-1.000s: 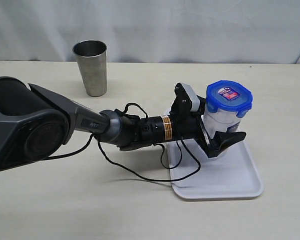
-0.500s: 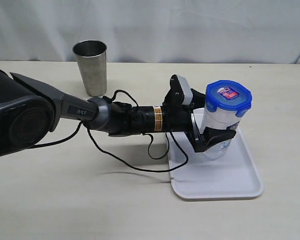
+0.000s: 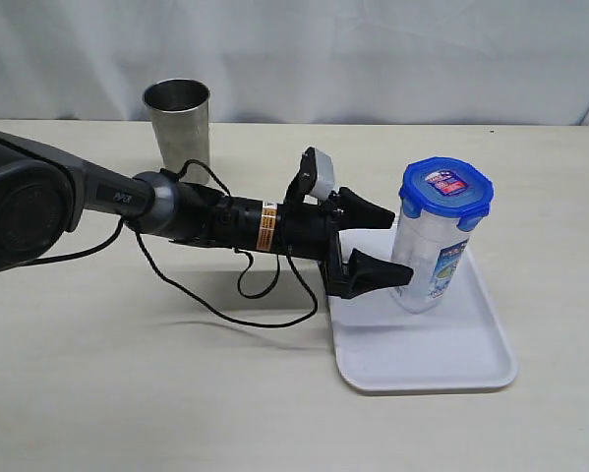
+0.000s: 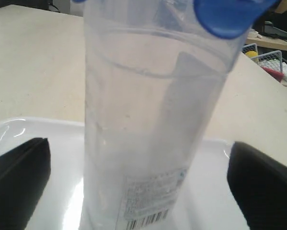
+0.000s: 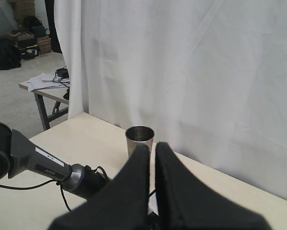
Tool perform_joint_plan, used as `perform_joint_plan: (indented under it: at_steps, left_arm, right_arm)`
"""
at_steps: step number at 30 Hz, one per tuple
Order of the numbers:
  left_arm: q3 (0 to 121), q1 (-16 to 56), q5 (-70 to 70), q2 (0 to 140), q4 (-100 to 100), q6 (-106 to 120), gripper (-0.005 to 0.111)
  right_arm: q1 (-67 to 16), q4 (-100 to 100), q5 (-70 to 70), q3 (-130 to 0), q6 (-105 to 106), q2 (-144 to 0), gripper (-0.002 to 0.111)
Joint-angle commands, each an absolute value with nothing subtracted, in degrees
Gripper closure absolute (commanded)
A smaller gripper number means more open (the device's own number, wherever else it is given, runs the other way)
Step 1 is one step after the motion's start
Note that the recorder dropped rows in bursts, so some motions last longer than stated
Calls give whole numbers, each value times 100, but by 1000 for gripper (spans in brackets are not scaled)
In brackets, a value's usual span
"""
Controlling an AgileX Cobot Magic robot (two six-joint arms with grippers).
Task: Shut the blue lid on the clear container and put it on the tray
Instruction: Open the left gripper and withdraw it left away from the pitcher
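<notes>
Left gripper (image 3: 394,242): jaws apart, flanking the clear container (image 3: 430,256); you retreat straight, no nudging.
Right gripper (image 5: 152,158): jaws closed, empty.

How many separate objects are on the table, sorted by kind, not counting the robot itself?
clear container, standing on the tray: 1
blue lid, on top of the container: 1
white tray: 1
steel tumbler: 1
Total: 4

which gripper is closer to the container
Left. The left gripper sits open right at the container, a finger to each side; the right gripper is far off, outside the exterior view.
</notes>
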State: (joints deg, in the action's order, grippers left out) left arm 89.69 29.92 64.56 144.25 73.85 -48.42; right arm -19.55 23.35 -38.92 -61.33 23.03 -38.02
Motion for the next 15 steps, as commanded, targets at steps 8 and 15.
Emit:
perform_joint_plan:
  at_steps: [8, 15]
  left_arm:
    - [8759, 2668, 5885, 13707, 8526, -5162, 62]
    - [8759, 2520, 5810, 12966, 9889, -7121, 107]
  right_arm:
    - [-1933, 2288, -3867, -6116, 2268, -3787, 104]
    - [-1933, 2288, -3962, -6116, 2268, -3787, 104]
